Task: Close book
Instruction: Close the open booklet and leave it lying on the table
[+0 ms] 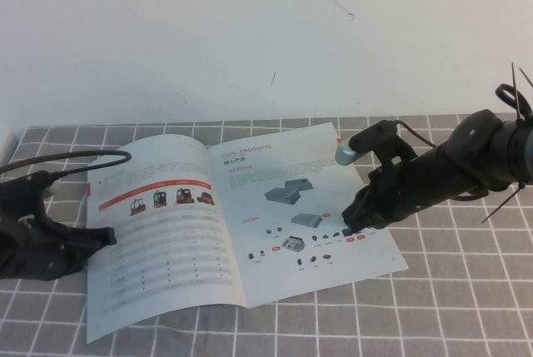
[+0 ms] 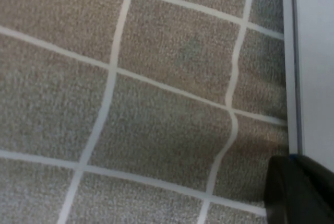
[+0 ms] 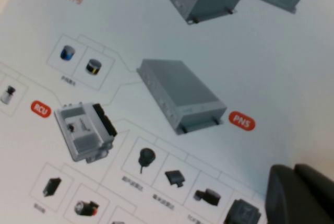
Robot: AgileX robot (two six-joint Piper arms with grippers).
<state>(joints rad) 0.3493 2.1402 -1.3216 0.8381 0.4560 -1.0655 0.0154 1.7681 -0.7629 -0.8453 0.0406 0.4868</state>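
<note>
- Grey checked cloth covers the table on the robot's side. It looks loose, so a sideways shove could bunch it and drag the book askew.
- Left claw sits low at the left page's outer edge. Whether it is spread or pressed together I cannot tell. If it pushes rather than lifts, the book may skid right.
- Open and flat mid-table, the book has thin, glossy pages. A single sheet may peel up alone or crease.
- Right claw is low over the right page, its state also unclear. Weight there during a fold could buckle the paper.
</note>
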